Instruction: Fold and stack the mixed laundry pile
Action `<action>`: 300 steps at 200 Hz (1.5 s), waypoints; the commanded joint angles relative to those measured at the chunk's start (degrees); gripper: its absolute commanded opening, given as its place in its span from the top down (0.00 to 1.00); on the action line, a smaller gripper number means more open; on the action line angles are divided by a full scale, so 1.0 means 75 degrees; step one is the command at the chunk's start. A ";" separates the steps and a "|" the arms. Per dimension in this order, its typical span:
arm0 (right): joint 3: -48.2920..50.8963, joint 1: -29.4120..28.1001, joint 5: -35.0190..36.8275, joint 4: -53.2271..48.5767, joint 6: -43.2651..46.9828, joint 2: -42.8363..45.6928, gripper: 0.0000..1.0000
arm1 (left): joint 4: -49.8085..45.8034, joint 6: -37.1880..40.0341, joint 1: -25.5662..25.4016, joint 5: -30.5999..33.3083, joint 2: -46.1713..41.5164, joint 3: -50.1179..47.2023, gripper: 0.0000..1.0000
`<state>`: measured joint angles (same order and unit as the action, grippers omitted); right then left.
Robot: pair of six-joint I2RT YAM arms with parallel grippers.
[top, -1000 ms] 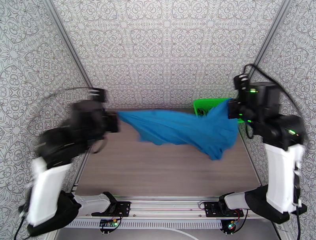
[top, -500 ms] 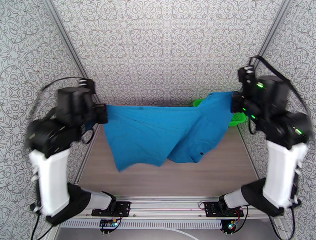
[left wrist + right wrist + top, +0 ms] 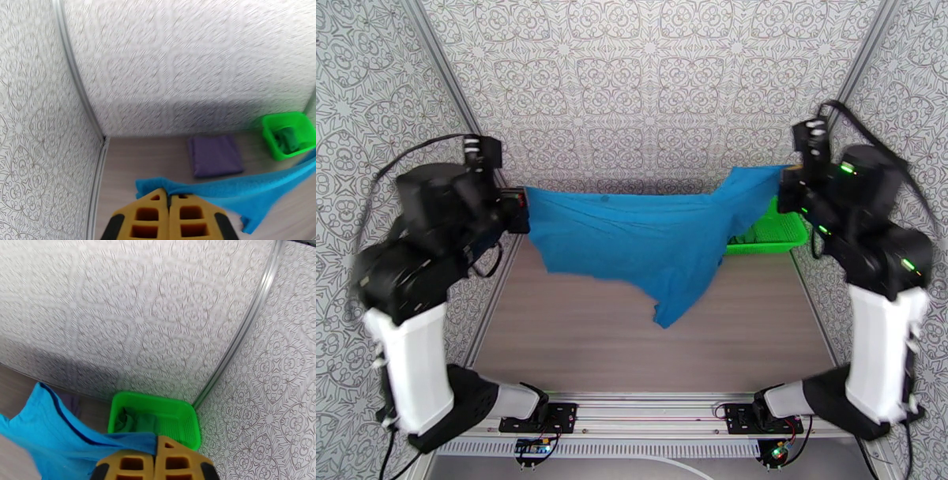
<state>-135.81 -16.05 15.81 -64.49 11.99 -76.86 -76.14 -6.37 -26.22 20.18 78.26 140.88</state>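
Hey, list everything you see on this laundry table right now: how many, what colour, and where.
blue shirt: one, bright blue, stretched in the air between the two pincers, one corner hanging low
purple cloth: one, purple, flat on the table near the back wall
basket: one, bright green, back right corner
green cloth: one, dark green, bundled inside the basket
table: one, pale wood grain
left pincer: one, yellow, shut on the shirt's left end
right pincer: one, yellow, shut on the shirt's right end

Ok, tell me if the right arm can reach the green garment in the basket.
Probably not yet: the right pincer is shut on the shirt stretched to the left pincer. The basket is close, but it must release first.
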 commanded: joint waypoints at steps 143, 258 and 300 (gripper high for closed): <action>0.1583 0.0054 0.1248 0.1583 0.0531 -0.1349 1.00 | 0.0233 0.0176 0.1339 -0.1133 0.1586 -0.0691 1.00; -0.2404 0.0072 0.1896 0.7054 0.0489 -0.4784 1.00 | 0.4213 -0.0010 0.3311 -0.2680 0.4406 0.2580 1.00; -0.2381 0.0066 0.1355 0.6650 0.0414 -0.3711 1.00 | 0.5453 0.0185 0.3560 -0.2553 0.2490 0.0833 1.00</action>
<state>-155.74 -16.03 27.46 -20.21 16.84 -112.68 -45.60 -5.93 -1.08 0.62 107.00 154.21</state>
